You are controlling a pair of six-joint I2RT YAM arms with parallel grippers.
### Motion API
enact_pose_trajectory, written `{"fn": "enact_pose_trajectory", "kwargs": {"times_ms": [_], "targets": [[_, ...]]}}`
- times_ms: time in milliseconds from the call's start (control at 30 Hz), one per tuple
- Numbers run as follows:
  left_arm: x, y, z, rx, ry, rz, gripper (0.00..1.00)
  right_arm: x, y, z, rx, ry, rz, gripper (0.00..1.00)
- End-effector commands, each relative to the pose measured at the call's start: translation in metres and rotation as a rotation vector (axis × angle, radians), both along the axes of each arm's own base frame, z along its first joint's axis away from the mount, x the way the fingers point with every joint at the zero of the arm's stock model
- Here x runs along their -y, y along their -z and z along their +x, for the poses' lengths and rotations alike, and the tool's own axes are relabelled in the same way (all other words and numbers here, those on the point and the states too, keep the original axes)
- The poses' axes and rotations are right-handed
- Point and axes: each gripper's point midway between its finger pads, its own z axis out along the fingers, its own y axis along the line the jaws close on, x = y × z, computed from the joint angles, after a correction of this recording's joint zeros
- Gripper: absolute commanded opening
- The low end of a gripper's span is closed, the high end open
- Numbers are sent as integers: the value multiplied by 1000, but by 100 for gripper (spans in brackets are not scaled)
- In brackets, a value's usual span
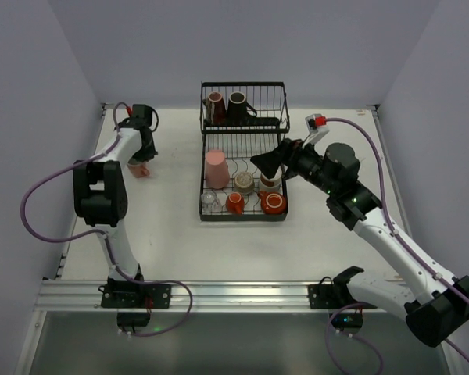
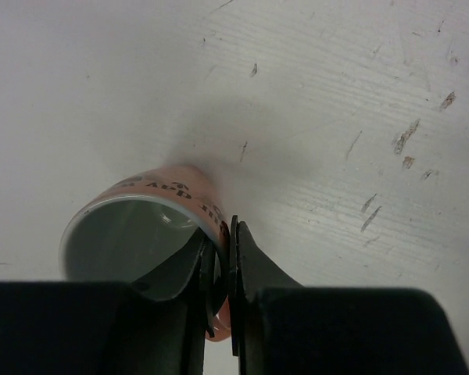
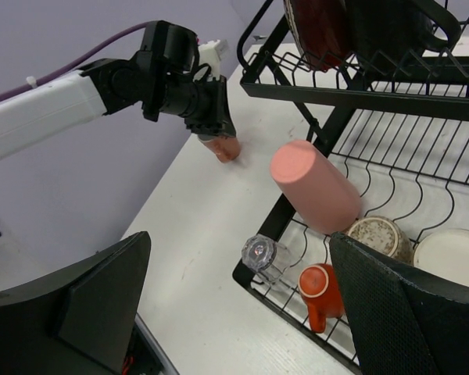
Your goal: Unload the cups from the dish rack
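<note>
One pink cup (image 2: 172, 186) clamped by rim in left gripper (image 2: 223, 236), touching table (image 1: 172, 234) well left of dish rack (image 1: 243, 219); right gripper (image 1: 268, 163) held above lower tray (image 1: 238, 152), jaws spread wide; pink tumbler (image 1: 216, 169), clear glass (image 1: 209, 199), orange mugs (image 1: 272, 203) seen in tray.

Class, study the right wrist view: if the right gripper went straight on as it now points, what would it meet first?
Likely the pink tumbler in the lower tray of the dish rack; the clear glass sits close by, depth unclear.
</note>
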Motion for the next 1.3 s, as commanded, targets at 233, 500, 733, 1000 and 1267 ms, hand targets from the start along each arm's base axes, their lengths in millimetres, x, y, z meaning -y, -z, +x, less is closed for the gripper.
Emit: {"fn": "enact_pose_trajectory", "kwargs": {"times_ms": [233,500,733,1000,1267], "targets": [[-14,-12,-15,91,-55,2,47,-6,-10,19,13,17,-37,99],[-12,-61,-5,228,-62,-16,73,-13,-14,46,24,39,-123,95],[-11,-118,9,333,-45,-19,78,-15,-22,72,23,78,-197,93],[-3,-114,5,349,-21,-63,78,-16,-31,89,52,112,-232,86],[96,-218,-38,677,314,-465,79,-19,-28,163,151,173,-464,79]]}}
